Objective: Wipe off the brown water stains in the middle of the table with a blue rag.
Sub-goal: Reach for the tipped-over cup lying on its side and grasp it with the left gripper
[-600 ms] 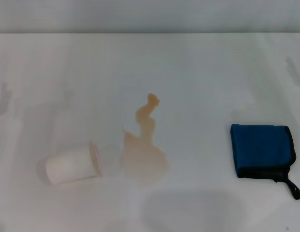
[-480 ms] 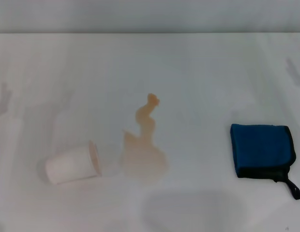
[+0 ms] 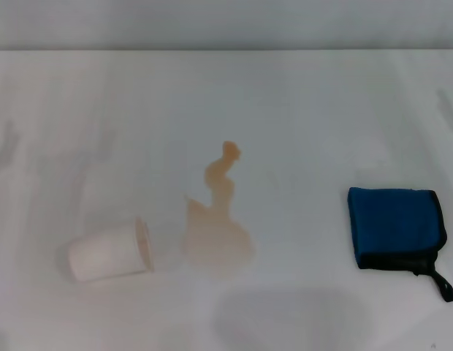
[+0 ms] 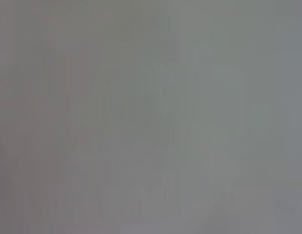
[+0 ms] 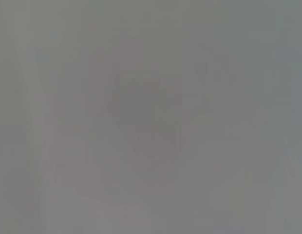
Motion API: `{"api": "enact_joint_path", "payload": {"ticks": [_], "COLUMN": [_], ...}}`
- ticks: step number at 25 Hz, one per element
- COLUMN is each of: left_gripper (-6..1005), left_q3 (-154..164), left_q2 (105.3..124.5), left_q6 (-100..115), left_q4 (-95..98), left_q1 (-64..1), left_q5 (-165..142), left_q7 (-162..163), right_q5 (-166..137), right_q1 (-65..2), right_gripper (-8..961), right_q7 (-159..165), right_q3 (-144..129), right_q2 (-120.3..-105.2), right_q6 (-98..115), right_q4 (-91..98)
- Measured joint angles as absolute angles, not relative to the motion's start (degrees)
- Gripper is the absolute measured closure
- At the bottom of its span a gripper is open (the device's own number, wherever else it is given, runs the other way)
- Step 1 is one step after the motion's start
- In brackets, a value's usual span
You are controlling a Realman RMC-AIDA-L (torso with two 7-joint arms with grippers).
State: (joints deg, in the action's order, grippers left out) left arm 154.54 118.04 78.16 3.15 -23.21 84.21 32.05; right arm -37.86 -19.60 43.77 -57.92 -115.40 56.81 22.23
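In the head view the brown water stains (image 3: 216, 228) lie in the middle of the white table (image 3: 299, 110), a wide pale blob with a thin wavy tail running away from me. The blue rag (image 3: 394, 227) lies folded flat at the right, black edging and a black loop tag at its near right corner. Neither gripper shows in the head view. Both wrist views show only a plain grey blur.
A white paper cup (image 3: 109, 251) lies on its side just left of the stain, its mouth toward the stain. The table's far edge runs across the top of the head view.
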Motion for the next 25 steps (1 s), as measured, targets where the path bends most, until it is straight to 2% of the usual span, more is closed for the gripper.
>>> {"api": "enact_joint_path", "payload": {"ticks": [2, 12, 13, 17, 25], "left_gripper": [126, 127, 127, 127, 127], "left_q3": [155.09, 163.07, 163.16, 163.14, 163.08], "left_q2": [116.94, 113.98, 111.93, 109.2, 107.8], "left_q6": [76.54, 75.74, 76.4, 79.76, 89.08], "left_q4": [-0.62, -19.02, -22.49, -27.49, -37.9], "left_q1": [-25.24, -33.25, -35.4, -39.28, -47.95], "left_q5": [81.57, 69.37, 61.19, 47.24, 21.5], "left_q7": [43.16, 74.6, 82.87, 92.21, 95.57], "right_q5": [-37.8, -37.72, -37.72, -37.7, -37.7], "right_q1": [-19.63, -19.89, -19.83, -19.63, -19.6], "right_gripper": [260, 259, 259, 259, 259], "right_q7": [43.77, 43.77, 43.77, 43.77, 43.77], "right_q3": [-57.92, -57.71, -57.54, -57.07, -57.03], "right_q2": [-115.4, -115.23, -115.21, -115.14, -115.06], "right_q6": [56.82, 56.87, 56.88, 56.87, 56.87], "right_q4": [22.23, 22.83, 22.85, 22.85, 22.82]}}
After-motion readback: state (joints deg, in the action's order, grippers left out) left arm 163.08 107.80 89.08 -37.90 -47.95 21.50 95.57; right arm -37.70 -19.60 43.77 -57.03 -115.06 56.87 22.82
